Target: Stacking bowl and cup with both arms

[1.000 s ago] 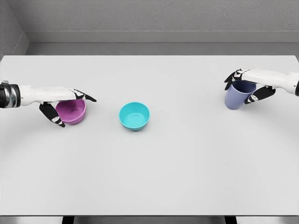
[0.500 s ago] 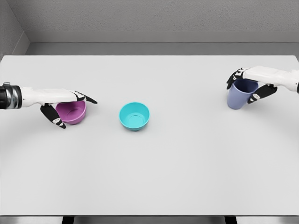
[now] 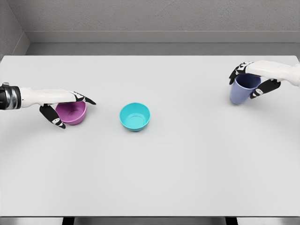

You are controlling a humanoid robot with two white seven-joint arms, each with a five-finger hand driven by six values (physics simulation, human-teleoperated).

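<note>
A purple bowl stands at the left of the white table. My left hand is still open around it, fingers laid over the rim and thumb against the near left wall. A teal bowl sits alone near the middle, about a bowl's width right of the purple one. At the far right my right hand is shut on a blue cup, fingers over its rim and thumb on its right side. The cup is upright; I cannot tell whether it touches the table.
A grey wall runs behind the table's far edge. Only the two bowls and the cup are on the tabletop.
The right hand has carried the blue cup a little up and to the right. The left hand and the purple bowl have barely shifted. The teal bowl has not moved.
</note>
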